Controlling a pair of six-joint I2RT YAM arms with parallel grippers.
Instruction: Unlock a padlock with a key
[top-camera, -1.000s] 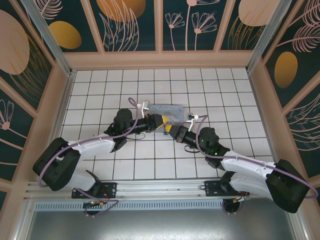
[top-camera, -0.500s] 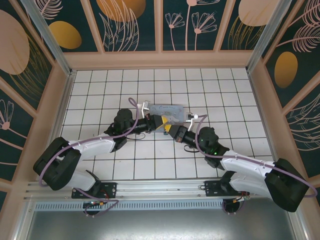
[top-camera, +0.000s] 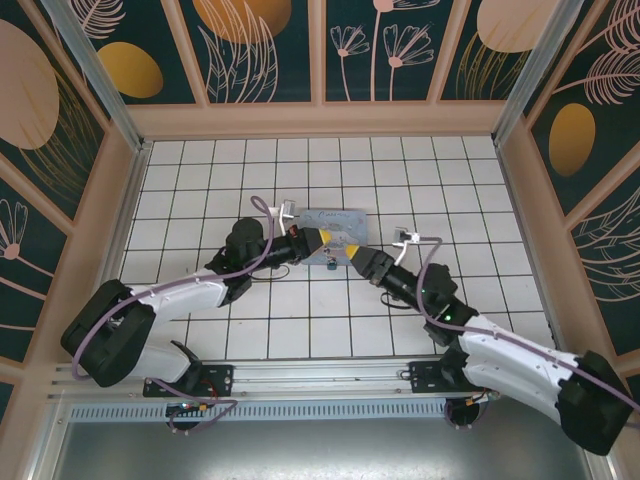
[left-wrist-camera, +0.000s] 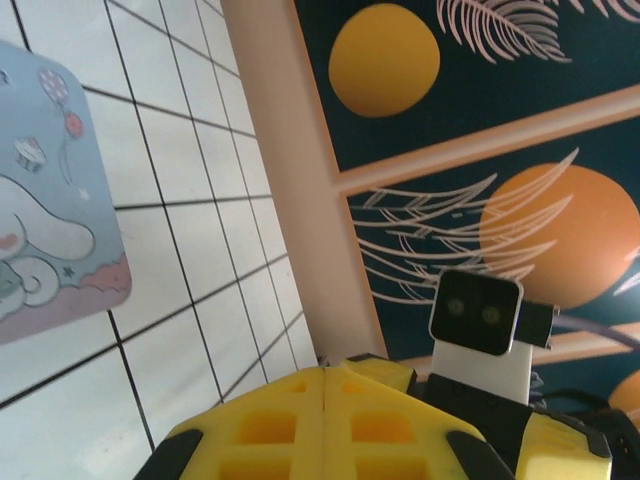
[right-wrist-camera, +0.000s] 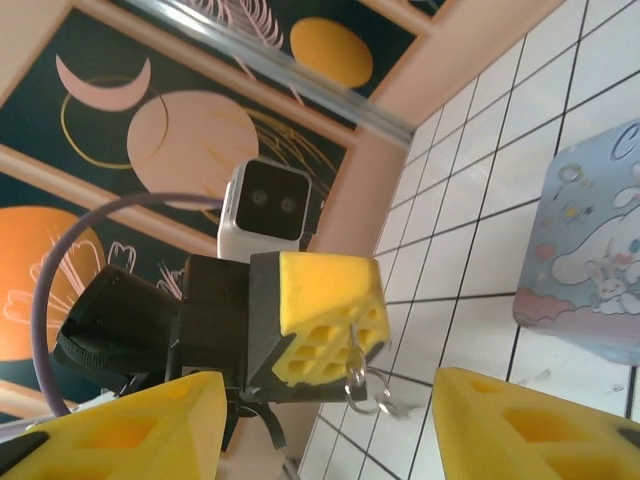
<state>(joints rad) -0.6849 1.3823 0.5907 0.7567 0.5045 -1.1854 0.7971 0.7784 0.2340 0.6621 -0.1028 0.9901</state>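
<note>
In the right wrist view my left gripper (right-wrist-camera: 345, 345) is shut, its yellow pads pinching a thin metal piece that I take for the key (right-wrist-camera: 357, 362). Small metal rings (right-wrist-camera: 366, 394) dangle from it. Seen from above, the left gripper (top-camera: 322, 243) hovers over the left part of the pale blue tin (top-camera: 338, 222). My right gripper (top-camera: 353, 257) sits just right of it, apart from it, open with nothing between its fingers (right-wrist-camera: 540, 425). A small dark padlock (top-camera: 330, 263) lies under the left fingertips.
The pale blue cartoon tin (right-wrist-camera: 600, 270) lies flat on the white tiled floor (top-camera: 440, 180), also seen in the left wrist view as the tin (left-wrist-camera: 50, 220). Wooden walls with dark patterned panels close in the floor on three sides. Free tiles surround the grippers.
My right gripper has opened and drawn back a little to the right, away from the left fingertips. The left gripper has closed fully and stayed over the tin.
</note>
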